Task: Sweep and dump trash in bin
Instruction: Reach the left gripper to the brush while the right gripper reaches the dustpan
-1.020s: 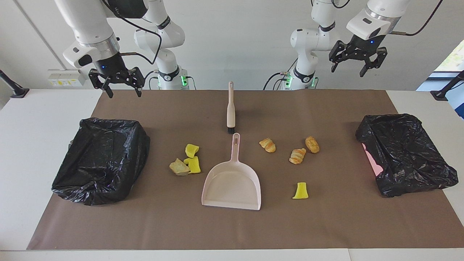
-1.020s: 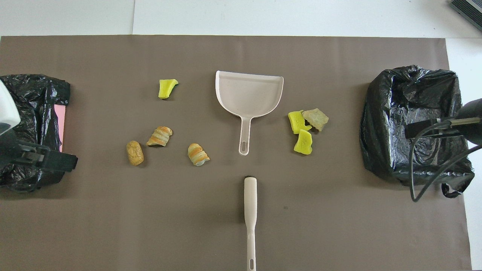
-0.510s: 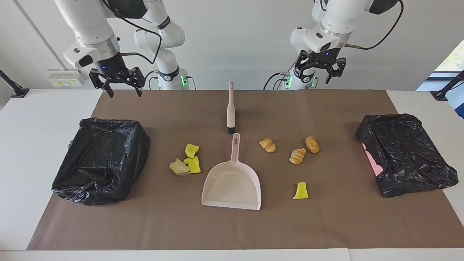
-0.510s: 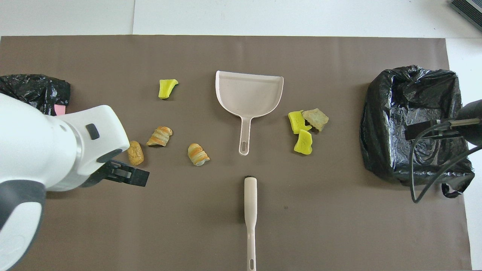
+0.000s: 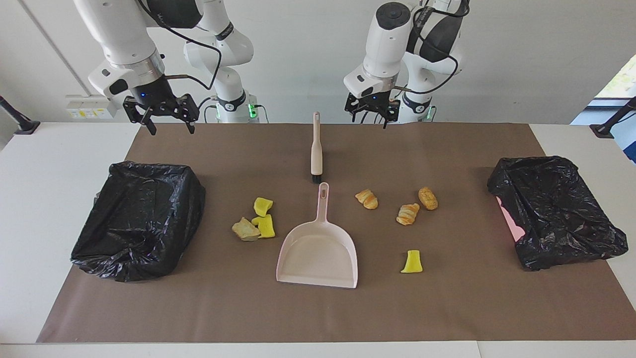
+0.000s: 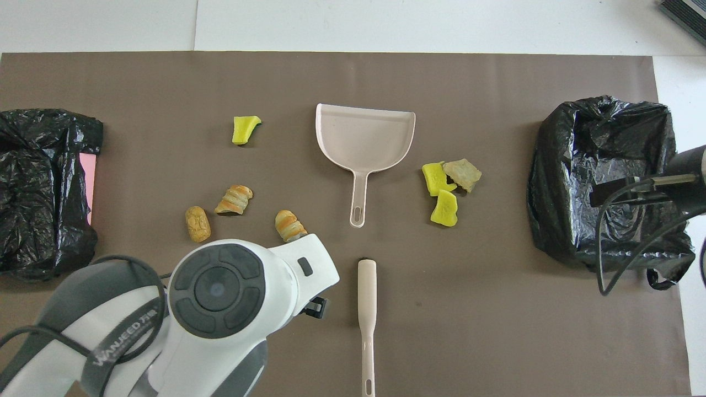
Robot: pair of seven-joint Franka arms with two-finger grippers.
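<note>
One brown mat [image 5: 447, 308] is covering the table, and two black-bagged bins are sitting on it: one bin [image 5: 136, 219] at the right arm's end, the other bin [image 5: 556, 211] at the left arm's end. Two grippers are hanging in the air, each with fingers spread wide and holding nothing. The right gripper [image 5: 166, 124] is hovering over the first bin. The left gripper [image 5: 370, 115] is hovering over the mat, to the left of the bristle end of the single brush [image 5: 316, 149]. One pink dustpan [image 5: 318, 248] is lying with its handle tip near the brush's bristles, farther from the robots than the brush. The trash, seven pieces, is lying on both sides of the dustpan: three pastries [image 5: 406, 214], one pale bread chunk [image 5: 245, 229] and three yellow sponge bits [image 5: 412, 262], all farther from the robots than the brush
</note>
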